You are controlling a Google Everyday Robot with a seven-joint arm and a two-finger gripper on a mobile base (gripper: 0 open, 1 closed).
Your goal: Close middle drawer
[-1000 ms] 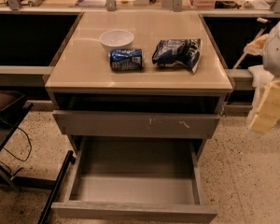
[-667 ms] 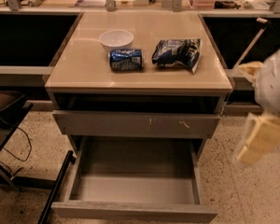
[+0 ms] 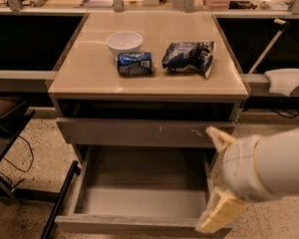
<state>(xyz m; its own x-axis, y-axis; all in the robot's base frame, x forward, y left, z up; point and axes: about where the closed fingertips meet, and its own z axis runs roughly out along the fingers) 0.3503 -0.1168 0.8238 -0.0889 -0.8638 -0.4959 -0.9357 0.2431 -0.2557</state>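
Middle drawer (image 3: pixel 139 203) pulled out (grey inside); end effector (image 3: pixel 212 179) spread wide at its right.

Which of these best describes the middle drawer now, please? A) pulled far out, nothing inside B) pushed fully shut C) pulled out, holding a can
A: the middle drawer stands pulled far out with a bare grey interior; the gripper, fingers apart, is at its right front corner.

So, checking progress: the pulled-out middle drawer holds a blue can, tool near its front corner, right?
No: the camera view shows the middle drawer empty; the blue can lies on the countertop. The tool is near the drawer's front corner.
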